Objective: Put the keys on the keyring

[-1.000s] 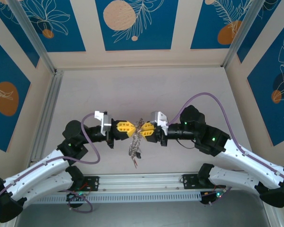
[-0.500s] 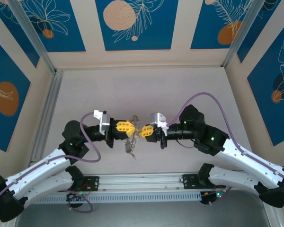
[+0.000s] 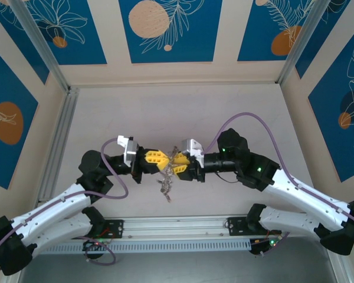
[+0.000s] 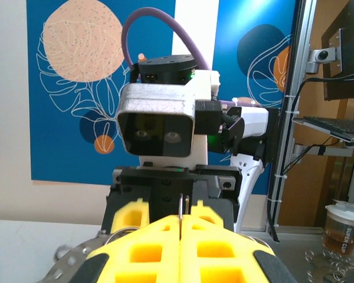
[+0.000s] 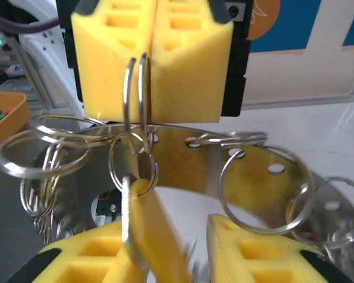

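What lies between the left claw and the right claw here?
The keyring, with a yellow-tagged key hanging from it; clearest in the right wrist view.

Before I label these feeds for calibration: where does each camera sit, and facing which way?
Top external: high behind the robot, looking down on the table; the left arm and right arm show, jaws meeting at the keyring.
Left wrist: on the left arm, facing the right arm's camera housing; the left jaws, shut, at bottom.
Right wrist: on the right arm, facing those left jaws pinching the keyring's small ring; the right jaws, parted, below.
Shared: the wrist views face each other; top and right wrist show the keyring.
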`<state>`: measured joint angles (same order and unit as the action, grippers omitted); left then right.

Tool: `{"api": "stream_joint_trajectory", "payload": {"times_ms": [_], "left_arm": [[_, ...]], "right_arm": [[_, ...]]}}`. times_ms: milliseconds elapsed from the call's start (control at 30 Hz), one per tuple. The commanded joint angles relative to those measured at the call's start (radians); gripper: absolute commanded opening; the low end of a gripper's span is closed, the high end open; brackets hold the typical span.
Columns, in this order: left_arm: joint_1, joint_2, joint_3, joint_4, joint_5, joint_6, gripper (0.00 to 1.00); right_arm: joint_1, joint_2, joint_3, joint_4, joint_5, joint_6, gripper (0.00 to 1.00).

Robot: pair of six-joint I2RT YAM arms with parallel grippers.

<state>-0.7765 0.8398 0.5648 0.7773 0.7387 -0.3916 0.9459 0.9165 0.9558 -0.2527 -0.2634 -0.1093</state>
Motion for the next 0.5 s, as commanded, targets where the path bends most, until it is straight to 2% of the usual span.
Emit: {"api": "stream_joint_trajectory", "payload": {"times_ms": [0,167,467], "left_arm": [[0.021,-0.008,-0.004,0.089,0.03,-0.025,0.0],[0.039,0.001,-0.019,0.132,0.04,-0.061,0.0],[0.044,0.01,-0.038,0.18,0.043,-0.096,0.0]], "right_arm": [[0.002,-0.1,-0.02,0.035,0.037,0.025,0.38],[0.001,-0.162,-0.029,0.08,0.087,0.019,0.4],[0.002,-0.077,-0.021,0.187,0.052,0.04,0.34]]}}
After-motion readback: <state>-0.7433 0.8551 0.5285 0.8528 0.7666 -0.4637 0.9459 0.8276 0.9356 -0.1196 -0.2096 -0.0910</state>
